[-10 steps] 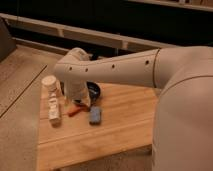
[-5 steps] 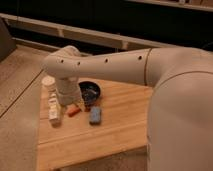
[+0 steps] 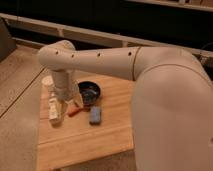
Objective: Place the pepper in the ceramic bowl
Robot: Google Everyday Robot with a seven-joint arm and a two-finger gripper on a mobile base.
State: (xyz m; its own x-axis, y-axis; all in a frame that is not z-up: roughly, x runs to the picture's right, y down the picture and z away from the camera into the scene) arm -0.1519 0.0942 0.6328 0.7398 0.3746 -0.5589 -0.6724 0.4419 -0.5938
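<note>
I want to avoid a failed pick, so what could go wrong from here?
The open gripper hangs high between the pepper and a white object, which it might knock on the way down. The pepper lies close to the ceramic bowl and the blue sponge, so a finger could bump either one.

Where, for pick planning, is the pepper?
Left of centre in the camera view, the pepper lies between the gripper and the blue sponge, in front of the ceramic bowl.

No legible text, labels or numbers.
</note>
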